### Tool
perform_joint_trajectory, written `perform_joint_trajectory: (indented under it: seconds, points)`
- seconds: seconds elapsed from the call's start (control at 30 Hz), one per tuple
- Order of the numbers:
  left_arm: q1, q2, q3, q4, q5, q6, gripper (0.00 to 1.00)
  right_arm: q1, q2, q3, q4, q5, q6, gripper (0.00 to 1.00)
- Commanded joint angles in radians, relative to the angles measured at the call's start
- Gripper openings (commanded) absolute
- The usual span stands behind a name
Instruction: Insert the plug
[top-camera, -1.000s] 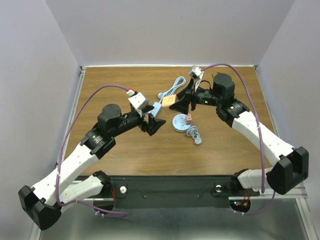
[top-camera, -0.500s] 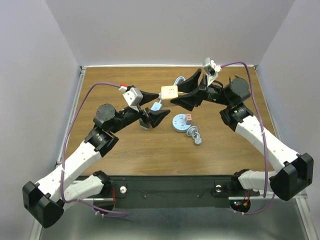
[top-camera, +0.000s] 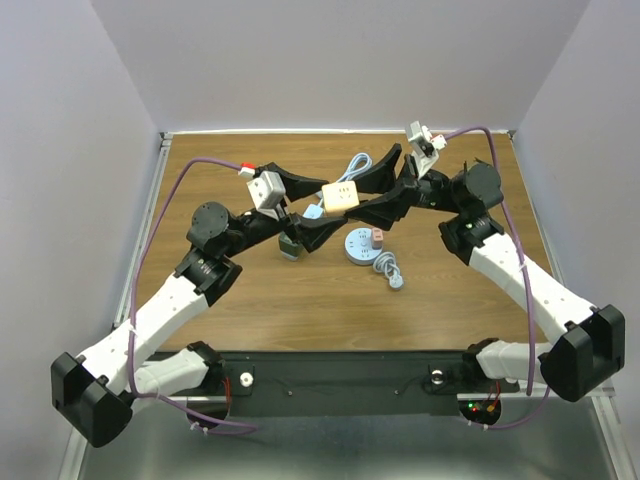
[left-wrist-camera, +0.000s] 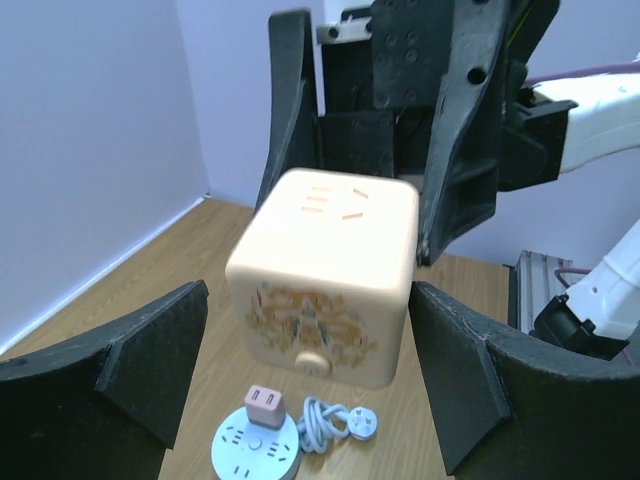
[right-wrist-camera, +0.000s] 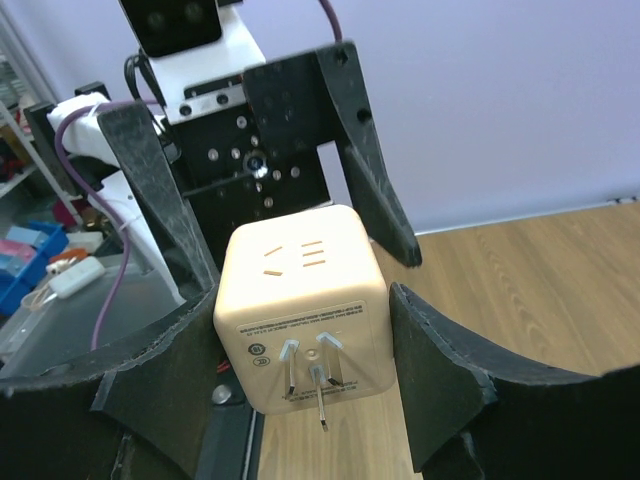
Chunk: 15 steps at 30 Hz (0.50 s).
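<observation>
A cream cube plug adapter (top-camera: 340, 196) hangs in the air above the table. My right gripper (top-camera: 352, 198) is shut on its sides. In the right wrist view the cube (right-wrist-camera: 300, 290) shows three metal prongs (right-wrist-camera: 318, 385) facing the camera. My left gripper (top-camera: 330, 207) is open, its fingers (left-wrist-camera: 150, 360) wide on either side of the cube (left-wrist-camera: 325, 270) without touching it. A round blue power strip (top-camera: 358, 247) lies on the table below, with a pink plug (top-camera: 378, 238) in it. The strip also shows in the left wrist view (left-wrist-camera: 245, 455).
The strip's blue cable lies coiled (top-camera: 388, 268) beside it, ending in a round plug (left-wrist-camera: 362, 424). Another blue cable (top-camera: 352, 168) lies behind the grippers. The wooden table (top-camera: 300, 310) has purple walls at left, back and right.
The right gripper has raised the cube higher between the two arms. The left gripper has risen and come to flank the cube.
</observation>
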Motion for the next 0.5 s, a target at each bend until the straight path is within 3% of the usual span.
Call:
perform_joint_trajectory:
  seconds: [0.0,0.1,0.23,0.3,0.33,0.47]
  points:
    - [0.007,0.003,0.056,0.109,0.049,-0.013,0.91,-0.001,-0.025,0.000,0.087,-0.037,0.034,0.00]
    - [0.006,0.015,0.053,0.126,0.078,-0.026,0.87,-0.001,-0.033,-0.012,0.099,-0.035,0.044,0.00]
    - [0.006,0.034,0.053,0.134,0.145,-0.043,0.71,-0.001,-0.045,-0.027,0.108,-0.014,0.045,0.00]
    - [0.004,0.041,0.050,0.134,0.167,-0.058,0.75,-0.001,-0.050,-0.029,0.111,-0.008,0.045,0.00]
    - [0.004,0.043,0.049,0.137,0.179,-0.061,0.82,-0.001,-0.053,-0.032,0.113,-0.005,0.047,0.00]
    - [0.004,0.037,0.032,0.142,0.188,-0.060,0.85,-0.001,-0.053,-0.031,0.122,0.000,0.053,0.00]
